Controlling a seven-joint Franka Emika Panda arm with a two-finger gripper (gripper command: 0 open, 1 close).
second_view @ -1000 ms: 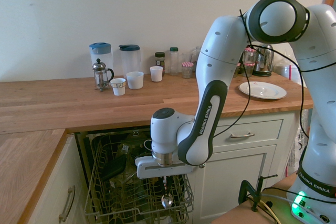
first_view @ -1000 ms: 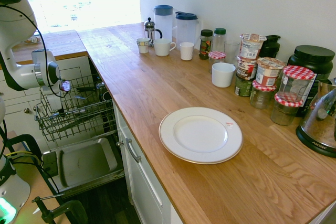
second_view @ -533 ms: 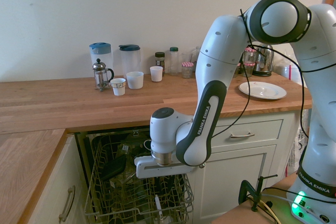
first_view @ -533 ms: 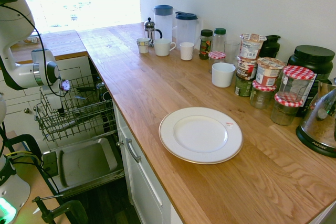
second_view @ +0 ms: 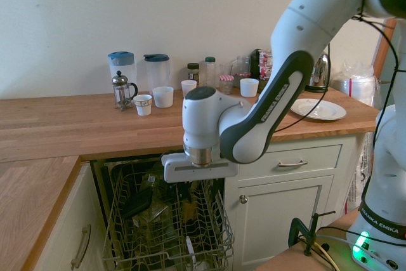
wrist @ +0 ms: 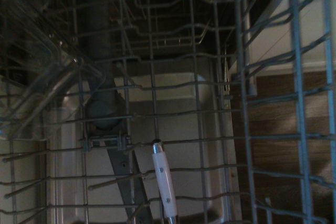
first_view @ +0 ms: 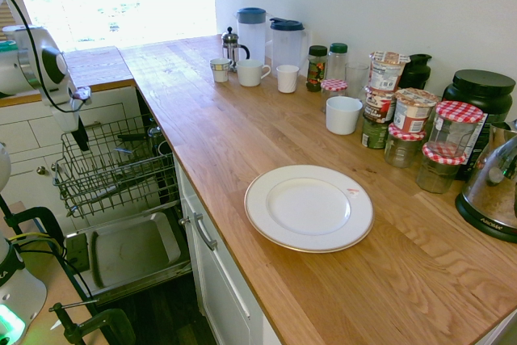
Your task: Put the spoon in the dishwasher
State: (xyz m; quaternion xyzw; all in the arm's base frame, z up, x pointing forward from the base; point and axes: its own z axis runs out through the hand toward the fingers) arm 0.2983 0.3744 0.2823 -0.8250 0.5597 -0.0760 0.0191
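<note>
Whereas a second ago the jaws hung low among the wires with the spoon dangling bowl-down from them, the arm [second_view: 266,106] has now lifted clear and carries nothing that I can see. Set against the dark cavity, the jaws do not show whether they stand wide or narrow, so I cannot tell.

The spoon [second_view: 189,246] appears to have been let go. A slim pale handle lies among the wires near the front edge of the dishwasher rack [second_view: 220,220], and the wrist view shows it as a pale bar with two rivets. I judge the task done, or all but done, with only the retreat left.

The rack is thin, coated grey wire in an open grid, so a narrow spoon could slip through. Below it, the inner door panel [first_view: 129,252] is flat, dull metal. Along the wooden tabletop [first_view: 242,143] sits a glossy white plate [first_view: 308,208].
</note>
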